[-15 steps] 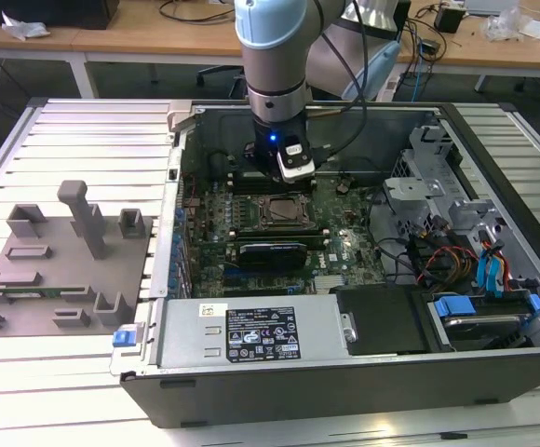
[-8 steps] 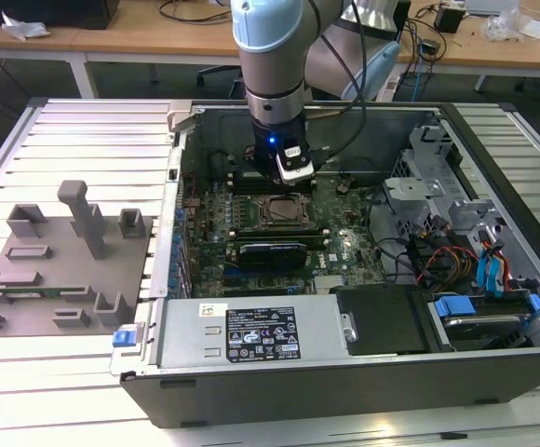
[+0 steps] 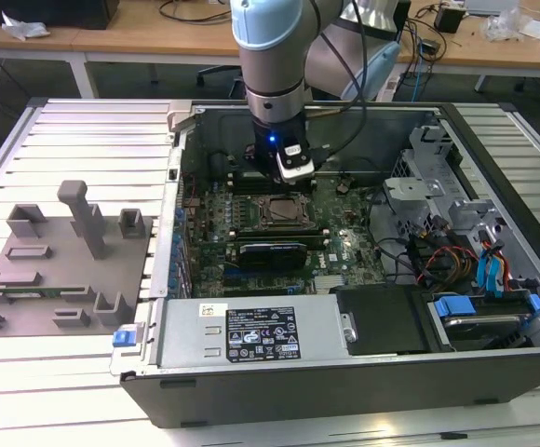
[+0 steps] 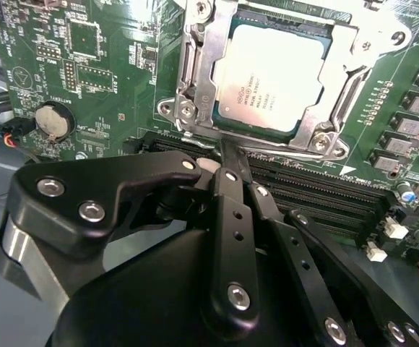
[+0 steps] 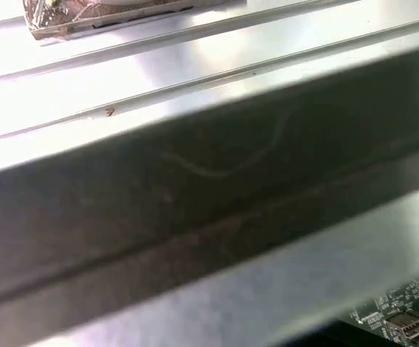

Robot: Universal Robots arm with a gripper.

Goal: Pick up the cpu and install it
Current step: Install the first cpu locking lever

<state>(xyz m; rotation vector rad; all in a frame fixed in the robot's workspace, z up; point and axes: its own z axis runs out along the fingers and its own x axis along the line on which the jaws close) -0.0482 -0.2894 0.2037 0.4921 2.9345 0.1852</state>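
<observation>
Sitting in its socket frame [image 4: 195, 79], the cpu [image 4: 271, 76] lies just beyond the pincer [image 4: 227, 155].

exterior overlooks case [image 3: 344, 372]; second wrist camera hugs motherboard [image 4: 87, 72].

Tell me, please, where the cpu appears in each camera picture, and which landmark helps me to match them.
Exterior view: the cpu lies in the socket mid-motherboard, below the gripper.
Second wrist view: the cpu sits inside the metal socket frame, beyond the gripper.
First wrist view: not in it.
Shared landmark: the green motherboard.
</observation>
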